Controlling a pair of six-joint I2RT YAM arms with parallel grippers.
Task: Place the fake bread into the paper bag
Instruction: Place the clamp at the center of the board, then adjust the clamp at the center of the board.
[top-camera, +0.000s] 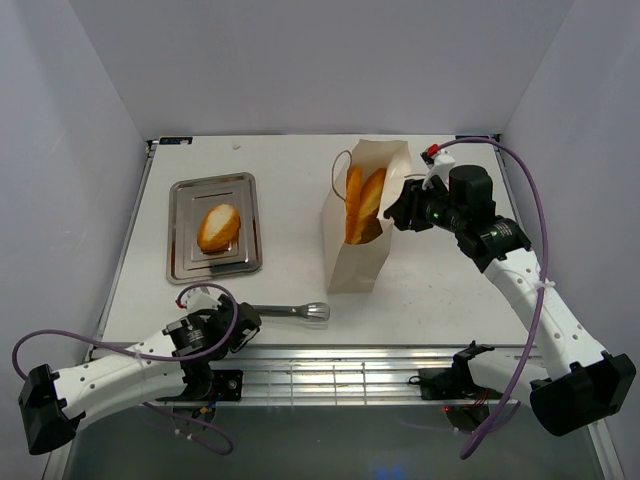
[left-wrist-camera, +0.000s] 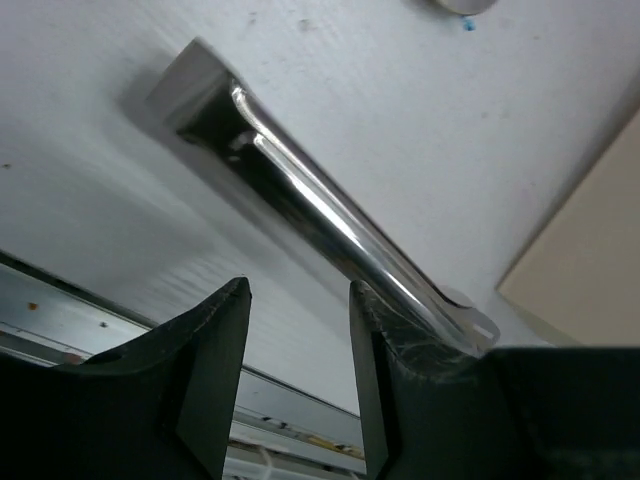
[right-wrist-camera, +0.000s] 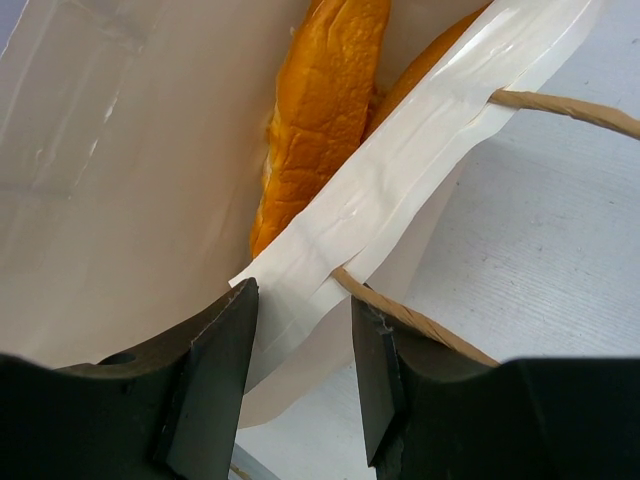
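The paper bag (top-camera: 357, 255) stands upright mid-table with two long pieces of fake bread (top-camera: 364, 203) leaning inside it. An oval roll (top-camera: 219, 228) lies on the steel tray (top-camera: 183, 232) at the left. My right gripper (top-camera: 397, 212) is at the bag's right rim. In the right wrist view it (right-wrist-camera: 303, 295) is open and straddles the rim's white strip (right-wrist-camera: 400, 170), one finger inside the bag and one outside by the cord handle (right-wrist-camera: 425, 322). A baguette (right-wrist-camera: 318, 100) shows inside. My left gripper (left-wrist-camera: 298, 290) is open and holds nothing, low at the table's near edge.
Silver tongs (top-camera: 292, 311) lie on the table in front of the bag; in the left wrist view the tongs (left-wrist-camera: 320, 215) pass just beyond my right finger, outside the gap. The bag's corner (left-wrist-camera: 590, 260) shows at the right. A metal rail (top-camera: 330, 365) runs along the near edge.
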